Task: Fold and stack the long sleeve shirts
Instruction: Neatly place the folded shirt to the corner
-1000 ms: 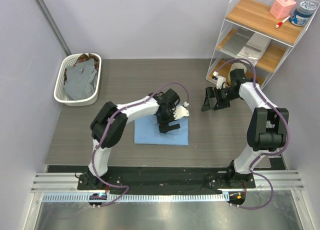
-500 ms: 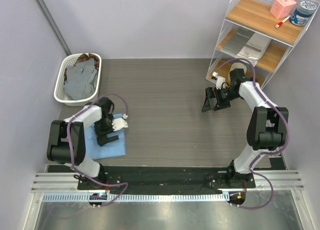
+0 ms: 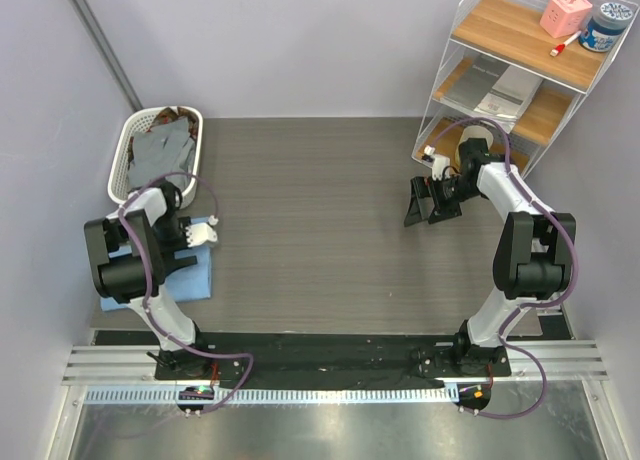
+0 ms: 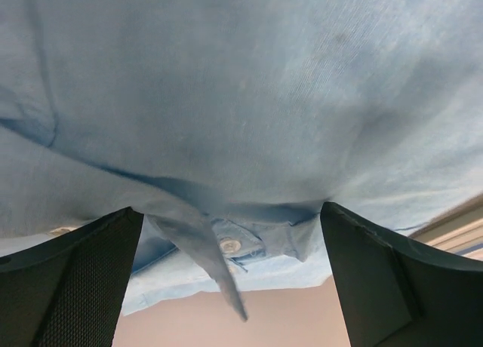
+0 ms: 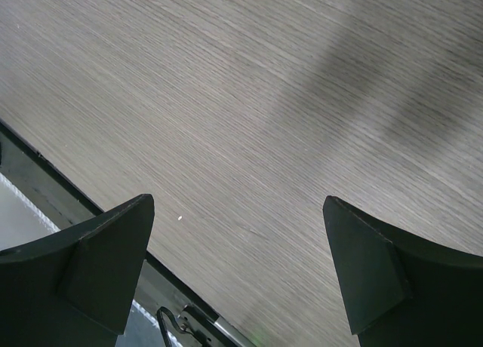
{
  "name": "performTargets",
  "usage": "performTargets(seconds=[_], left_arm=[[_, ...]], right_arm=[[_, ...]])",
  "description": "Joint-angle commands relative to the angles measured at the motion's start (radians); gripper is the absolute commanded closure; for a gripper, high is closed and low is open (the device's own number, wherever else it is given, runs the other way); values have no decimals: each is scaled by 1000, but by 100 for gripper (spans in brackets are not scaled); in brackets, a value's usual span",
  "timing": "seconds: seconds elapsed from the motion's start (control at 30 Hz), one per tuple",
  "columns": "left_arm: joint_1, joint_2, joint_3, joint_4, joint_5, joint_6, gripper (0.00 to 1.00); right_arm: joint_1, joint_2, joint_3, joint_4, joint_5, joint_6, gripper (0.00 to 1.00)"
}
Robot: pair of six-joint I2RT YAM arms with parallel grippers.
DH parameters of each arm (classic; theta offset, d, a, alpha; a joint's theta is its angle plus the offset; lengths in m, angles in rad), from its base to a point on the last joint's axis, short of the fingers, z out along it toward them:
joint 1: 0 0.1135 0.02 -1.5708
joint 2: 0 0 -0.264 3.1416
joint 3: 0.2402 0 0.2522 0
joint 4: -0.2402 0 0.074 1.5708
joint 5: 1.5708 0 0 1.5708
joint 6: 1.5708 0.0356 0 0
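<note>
Folded light blue shirt, shifted far left, beneath wide-spread left gripper; right gripper likewise

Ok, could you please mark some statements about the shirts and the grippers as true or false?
1. The blue shirt lies folded at the left side of the table. True.
2. The right gripper holds a shirt. False: it is open and empty over bare table.
3. The basket holds grey cloth. True.
4. The blue shirt is inside the basket. False: it lies on the table, on the near side of the basket.
5. The left gripper is at the blue shirt with its fingers spread apart. True.
</note>
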Motion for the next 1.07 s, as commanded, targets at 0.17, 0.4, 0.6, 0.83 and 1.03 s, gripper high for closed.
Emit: performTargets(seconds=[0.17, 0.4, 0.6, 0.83, 1.03], left_arm=[[-229, -189, 284, -343, 306, -273, 0], [-362, -55, 690, -365, 527, -872, 0], [-465, -44, 540, -3, 526, -1345, 0], [-531, 24, 338, 161, 355, -1363, 0], [-533, 42, 335, 180, 395, -1376, 0]], right_arm=[[4, -17, 112, -64, -21, -42, 0], [5, 11, 171, -68, -23, -44, 0], [7, -7, 131, -29, -16, -33, 0], [7, -55, 27, 2, 8, -38, 0], [8, -70, 4, 8, 16, -41, 0]])
